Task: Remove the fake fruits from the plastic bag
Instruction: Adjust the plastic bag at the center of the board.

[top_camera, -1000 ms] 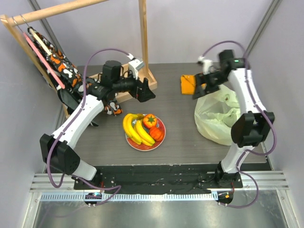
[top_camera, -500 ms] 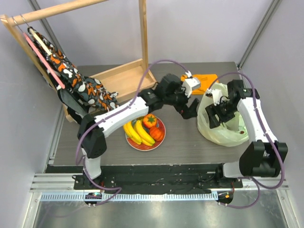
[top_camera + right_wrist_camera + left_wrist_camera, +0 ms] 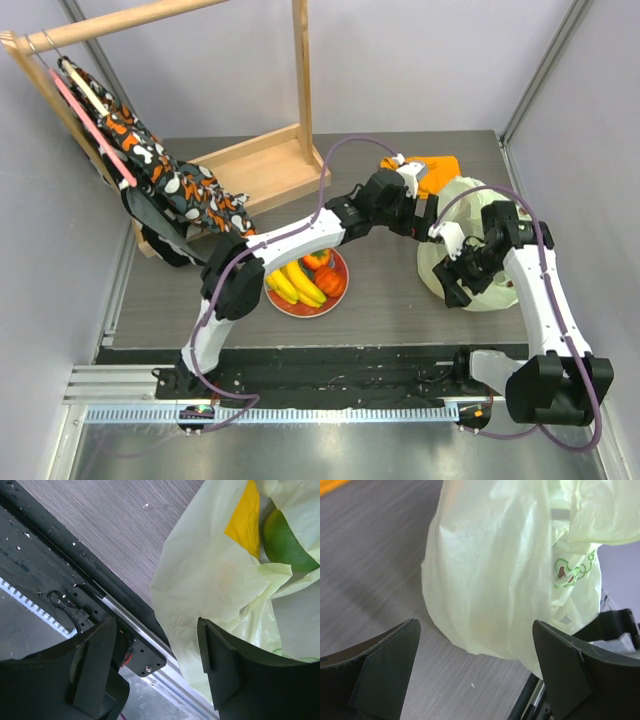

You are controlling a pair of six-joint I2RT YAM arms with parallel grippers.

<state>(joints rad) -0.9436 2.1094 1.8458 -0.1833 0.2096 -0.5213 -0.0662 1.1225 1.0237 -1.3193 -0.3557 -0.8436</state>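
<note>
The pale yellow-green plastic bag point(image 3: 490, 245) lies crumpled at the right of the table. In the right wrist view a green round fruit point(image 3: 286, 539) and a yellow piece point(image 3: 245, 520) show inside the bag point(image 3: 210, 580). A banana bunch point(image 3: 290, 282) and orange-red fruits point(image 3: 322, 270) lie on the red plate point(image 3: 340, 297). My left gripper point(image 3: 424, 216) is open and empty at the bag's left side; the bag point(image 3: 505, 570) fills the left wrist view beyond the jaws. My right gripper point(image 3: 458, 288) is open and empty at the bag's near left edge.
A folded orange cloth point(image 3: 436, 170) lies behind the bag. A wooden rack point(image 3: 262, 160) with a patterned garment point(image 3: 150, 165) stands at the back left. The black front rail point(image 3: 65, 565) of the table runs close under my right gripper.
My left arm has swung from behind the plate to the bag. My right gripper has moved from beside the orange cloth down to the bag's near edge.
</note>
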